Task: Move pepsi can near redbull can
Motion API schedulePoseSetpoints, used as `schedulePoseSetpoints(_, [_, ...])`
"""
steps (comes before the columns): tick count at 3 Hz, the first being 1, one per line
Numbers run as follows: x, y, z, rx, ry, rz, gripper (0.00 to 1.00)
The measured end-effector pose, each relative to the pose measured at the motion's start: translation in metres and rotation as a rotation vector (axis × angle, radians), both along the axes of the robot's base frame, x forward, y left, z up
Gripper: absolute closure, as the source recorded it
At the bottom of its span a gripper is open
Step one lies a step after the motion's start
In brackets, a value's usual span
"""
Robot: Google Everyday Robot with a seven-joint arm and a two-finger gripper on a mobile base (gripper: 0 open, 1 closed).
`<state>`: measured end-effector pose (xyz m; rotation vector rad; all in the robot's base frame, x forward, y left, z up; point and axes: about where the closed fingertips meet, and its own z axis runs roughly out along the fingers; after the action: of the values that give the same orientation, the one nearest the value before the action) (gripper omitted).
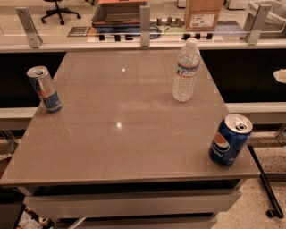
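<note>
The pepsi can [229, 140], wide and blue with a round logo and an open silver top, stands upright at the front right corner of the grey table [120, 134]. The redbull can [44, 88], slim and silver-blue, stands upright at the table's left edge, far from the pepsi can. Only a small pale part of my gripper [280, 75] shows at the right edge of the view. It is off the table, above and to the right of the pepsi can, and touches nothing.
A clear plastic water bottle [186, 69] stands upright at the back right of the table. Behind the table runs a rail with metal posts [144, 20], with a cardboard box [203, 13] and a tray beyond it. A dark floor bar [266, 181] lies at the right.
</note>
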<state>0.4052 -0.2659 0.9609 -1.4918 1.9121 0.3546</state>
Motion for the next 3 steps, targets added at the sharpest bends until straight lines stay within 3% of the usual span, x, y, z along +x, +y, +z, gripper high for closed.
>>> schedulePoseSetpoints(2, [0.020,0.010,-0.010,0.245,-0.146,0.029,0.00])
schedulePoseSetpoints(3, [0.029,0.021,-0.016,0.347,-0.167,0.051,0.00])
